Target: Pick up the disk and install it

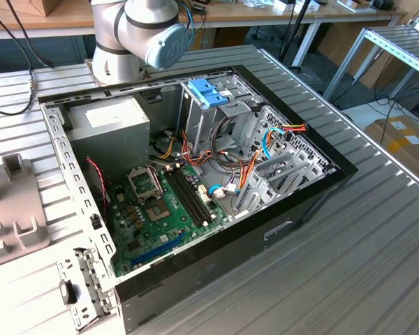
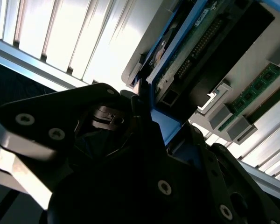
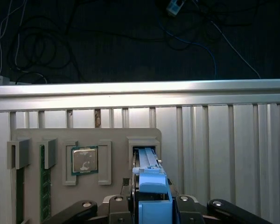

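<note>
Claw (image 3: 154,198) clenches the blue tab of the disk (image 3: 147,161), which stands on edge in its slot of the grey holder (image 3: 84,135). Lifting and installing into the open computer case (image 1: 265,230) remain.

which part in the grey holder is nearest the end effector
The disk in its blue carrier, at the end effector; the processor chip and memory stick sit farther off.

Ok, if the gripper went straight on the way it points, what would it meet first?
The disk: its blue carrier tab sits directly ahead of the gripper in the first wrist view, standing on edge in a slot of the grey parts holder. Whether they touch is unclear.
</note>
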Tool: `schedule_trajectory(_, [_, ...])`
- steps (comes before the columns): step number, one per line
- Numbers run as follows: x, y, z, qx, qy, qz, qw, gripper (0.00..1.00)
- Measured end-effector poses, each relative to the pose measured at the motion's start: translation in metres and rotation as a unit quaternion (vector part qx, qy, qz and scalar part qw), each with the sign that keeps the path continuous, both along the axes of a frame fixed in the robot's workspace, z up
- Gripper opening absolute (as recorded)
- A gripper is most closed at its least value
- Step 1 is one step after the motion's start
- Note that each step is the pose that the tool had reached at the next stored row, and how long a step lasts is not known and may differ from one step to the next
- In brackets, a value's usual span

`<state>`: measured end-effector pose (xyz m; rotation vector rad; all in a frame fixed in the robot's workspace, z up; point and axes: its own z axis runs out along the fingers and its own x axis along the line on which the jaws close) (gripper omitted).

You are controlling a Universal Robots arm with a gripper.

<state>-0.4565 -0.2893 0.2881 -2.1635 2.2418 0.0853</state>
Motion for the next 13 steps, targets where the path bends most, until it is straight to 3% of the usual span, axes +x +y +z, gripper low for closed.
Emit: schedule_trajectory(13, [0.0, 0.0, 0.0038, 0.0011, 0.0, 0.0, 1.0, 0.37])
